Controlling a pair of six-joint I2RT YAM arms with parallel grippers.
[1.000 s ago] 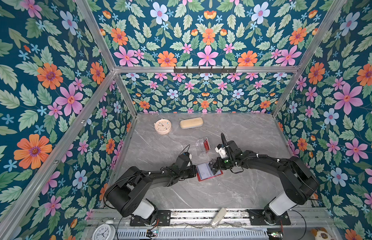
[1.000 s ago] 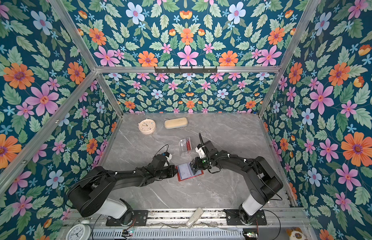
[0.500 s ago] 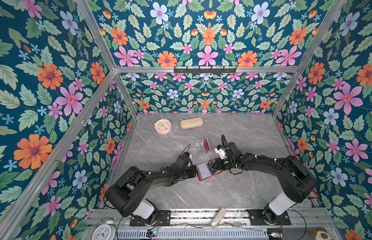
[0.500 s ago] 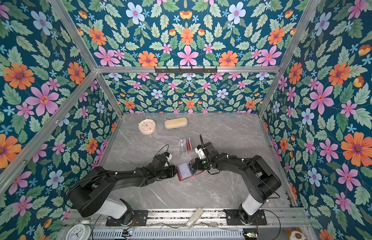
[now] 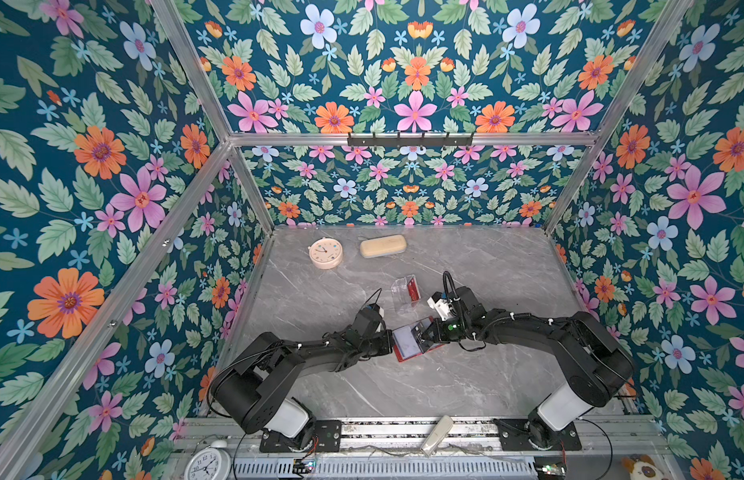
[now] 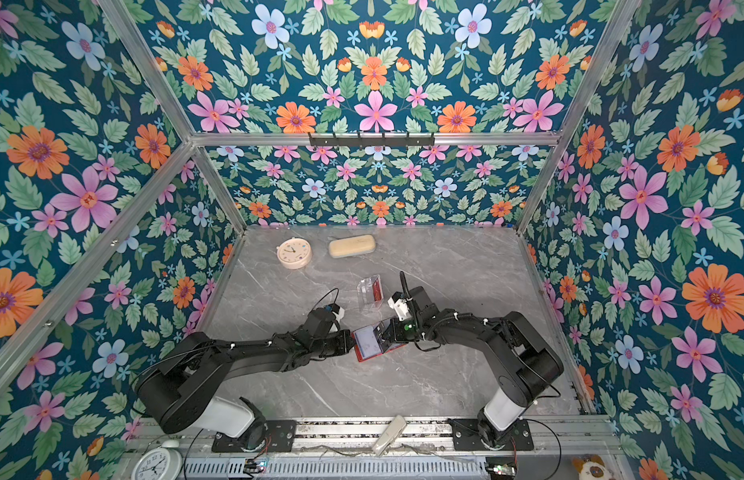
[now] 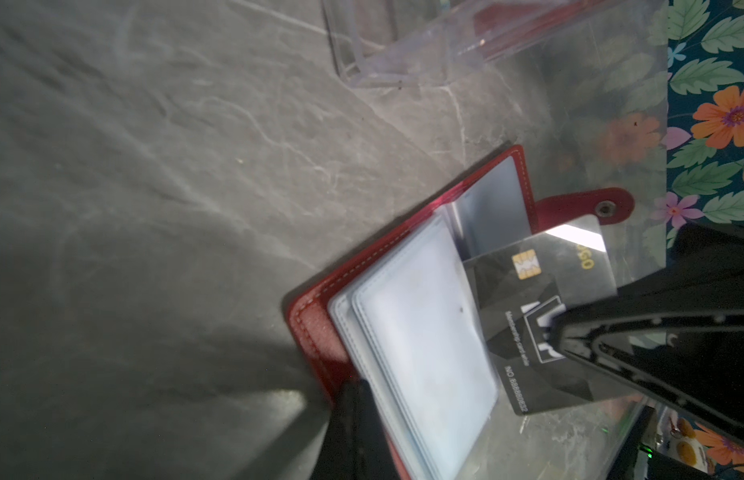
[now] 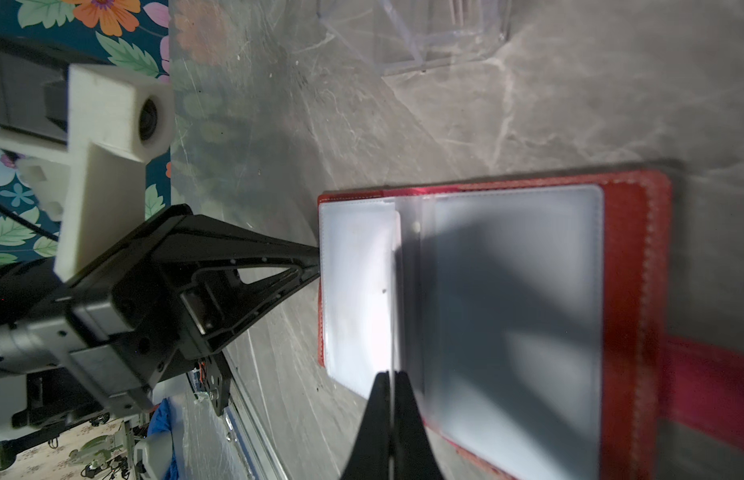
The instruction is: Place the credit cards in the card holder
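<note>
Dark card: pinched in your right claw, leading edge over the open card holder lying leftward; left claw pinches the holder's opposite edge.

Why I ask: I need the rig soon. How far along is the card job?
Done: nothing visible; the clear sleeves showing in the red stitched card holder look empty. In hand: the right pincer grips the dark chip card at the open sleeves, not yet inserted, while the left pincer clamps the holder's edge. Left: that card, plus the red card inside the clear plastic box. No blue card shows.
</note>
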